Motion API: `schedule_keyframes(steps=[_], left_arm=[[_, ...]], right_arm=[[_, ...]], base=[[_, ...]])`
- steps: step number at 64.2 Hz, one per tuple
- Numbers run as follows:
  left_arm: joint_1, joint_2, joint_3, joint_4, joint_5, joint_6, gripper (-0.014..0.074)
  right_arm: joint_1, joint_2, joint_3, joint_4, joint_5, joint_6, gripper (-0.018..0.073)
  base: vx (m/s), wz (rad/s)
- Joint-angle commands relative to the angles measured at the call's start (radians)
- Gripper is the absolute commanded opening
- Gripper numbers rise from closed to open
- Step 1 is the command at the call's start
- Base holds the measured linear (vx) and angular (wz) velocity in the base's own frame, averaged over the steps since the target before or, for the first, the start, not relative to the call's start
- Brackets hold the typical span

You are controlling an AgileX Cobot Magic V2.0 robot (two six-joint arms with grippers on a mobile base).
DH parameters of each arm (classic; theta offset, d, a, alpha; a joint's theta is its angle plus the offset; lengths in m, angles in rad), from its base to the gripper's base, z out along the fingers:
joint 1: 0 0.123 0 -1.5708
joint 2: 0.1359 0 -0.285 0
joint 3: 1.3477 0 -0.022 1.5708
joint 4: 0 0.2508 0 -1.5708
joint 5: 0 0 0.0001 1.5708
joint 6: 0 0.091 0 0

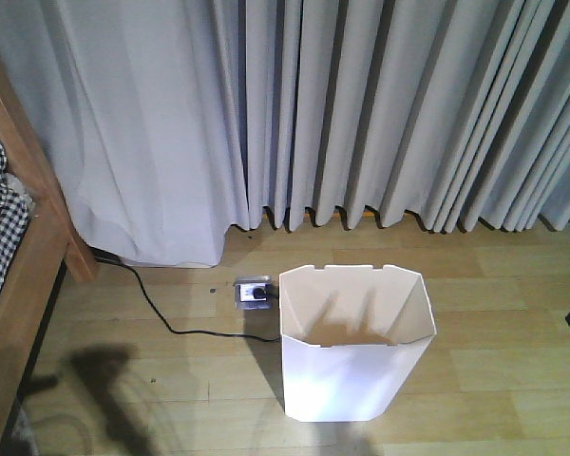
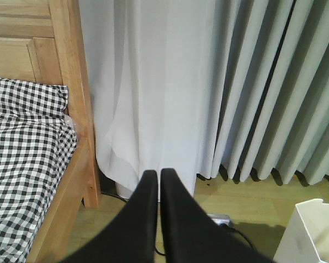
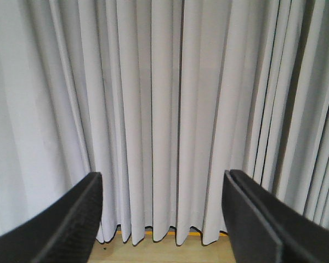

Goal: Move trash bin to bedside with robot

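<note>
Left gripper [image 2: 158, 176] closed, right gripper [image 3: 162, 192] spread.

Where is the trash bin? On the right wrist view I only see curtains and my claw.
Observer: In the front view the trash bin stands upright on the floor, just in front of the curtain.
Operator: Is the bed near it?
Observer: The bed is at that view's left edge, apart from the bin. A black cord lies on the floor between them.
Operator: What about my other claw?
Observer: The left claw is shut and holds nothing.
</note>
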Motion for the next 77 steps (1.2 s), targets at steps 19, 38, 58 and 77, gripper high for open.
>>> schedule_keyframes(steps=[19,38,58,77], left_arm=[[-0.003,-0.014,0.003,-0.002,-0.066,-0.004,-0.0006],[-0.003,-0.014,0.003,-0.002,-0.066,-0.004,-0.0006],[-0.003,-0.014,0.003,-0.002,-0.066,-0.004,-0.0006],[-0.003,-0.014,0.003,-0.002,-0.066,-0.004,-0.0006]], right_arm=[[0.000,0.005,-0.027,0.055,-0.002,-0.002,0.0167],[0.000,0.005,-0.027,0.059,-0.028,-0.002,-0.0009],[0.001,0.005,-0.027,0.059,-0.025,-0.003,-0.0009],[0.001,0.005,-0.027,0.046,-0.028,0.001,-0.0009]], base=[[0.00,0.00],[0.00,0.00],[0.00,0.00],[0.00,0.00]])
